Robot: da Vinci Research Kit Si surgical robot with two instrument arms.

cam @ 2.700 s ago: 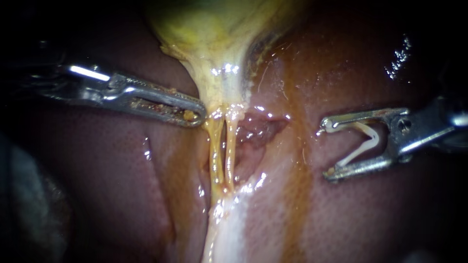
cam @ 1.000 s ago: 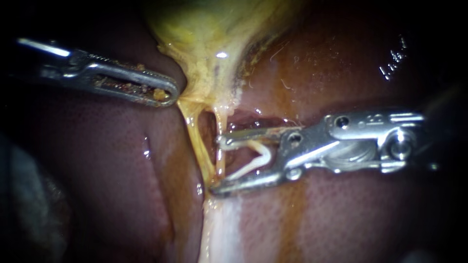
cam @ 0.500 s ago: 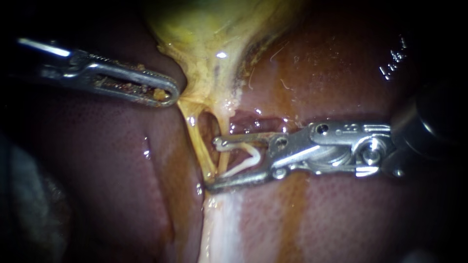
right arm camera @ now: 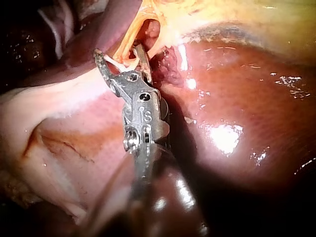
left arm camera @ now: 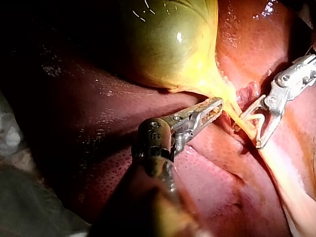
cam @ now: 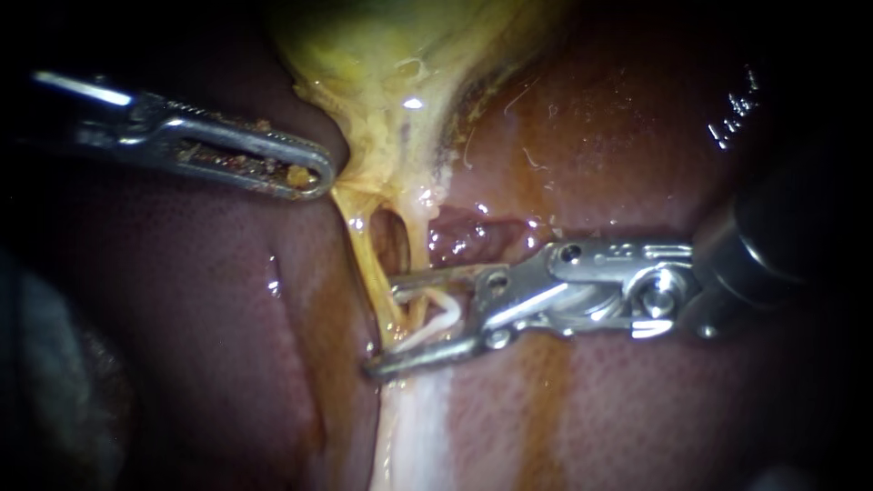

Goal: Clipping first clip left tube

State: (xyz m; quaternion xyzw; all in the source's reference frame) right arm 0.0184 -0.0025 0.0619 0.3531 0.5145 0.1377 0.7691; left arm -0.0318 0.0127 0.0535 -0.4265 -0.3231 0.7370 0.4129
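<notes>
Two tubes [cam: 366, 264] at open clip [cam: 443, 316] gripped in right instrument [cam: 382, 329] jaws; left instrument [cam: 314, 177] jaws clamped on gallbladder [cam: 400, 64]; liver [cam: 637, 409] beneath.

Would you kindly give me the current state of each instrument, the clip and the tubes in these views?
Left slender metal instrument: jaws shut on the neck of the yellow-green gallbladder.
Right slender metal instrument: jaws spread, holding the white V-shaped clip.
White V-shaped clip: open, not yet closed, at the tubes.
Thin yellow left tube: stretched, intact, unclipped.
Thin yellow right tube: stretched, intact, unclipped.
</notes>
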